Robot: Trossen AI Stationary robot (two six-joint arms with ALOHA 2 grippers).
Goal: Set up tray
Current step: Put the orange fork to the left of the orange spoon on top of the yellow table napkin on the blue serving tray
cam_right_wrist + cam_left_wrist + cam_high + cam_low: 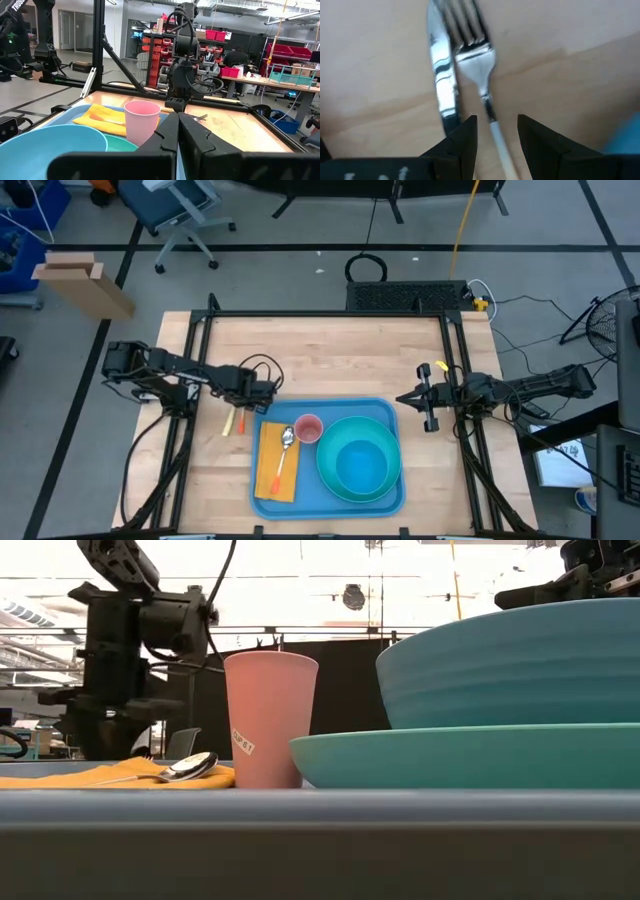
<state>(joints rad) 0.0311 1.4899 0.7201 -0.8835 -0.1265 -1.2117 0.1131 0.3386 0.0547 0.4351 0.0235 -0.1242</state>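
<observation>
High view, tray: the large flat blue plastic rectangular tray [262, 502] lies at the near middle of the pale wooden table [330, 350].
High view, tray contents: an orange cloth napkin [270, 477] lies along its left side with a metal spoon [285, 444] on top; a small pink plastic cup [308, 428] stands beside them; a round turquoise plate [326, 470] carries a blue bowl [360, 464] on the right.
High view, my left gripper [262, 391]: it sits low over the table just off the tray's far left corner, next to cutlery with one pale yellow and one orange handle [234, 422] lying on the wood.
High view, my right gripper [404, 399]: it waits near the table's right edge, apart from the tray.
Low view: the tray's rim [300, 805] runs across the front; the cup [268, 718] stands upright between the napkin with spoon [190, 767] and the plate [470, 755] holding the bowl [520, 665]; my left arm is behind them.
Left wrist view: my fingers [462, 142] stand apart, straddling the thin handle of a silver metal fork [477, 65] on the wood, not closed on it; a silver table knife [442, 75] lies just beside the fork.
Right wrist view: my right fingers [167, 135] are pressed together, holding nothing; beyond them are the cup [142, 121], napkin [102, 118] and bowl [50, 147].
</observation>
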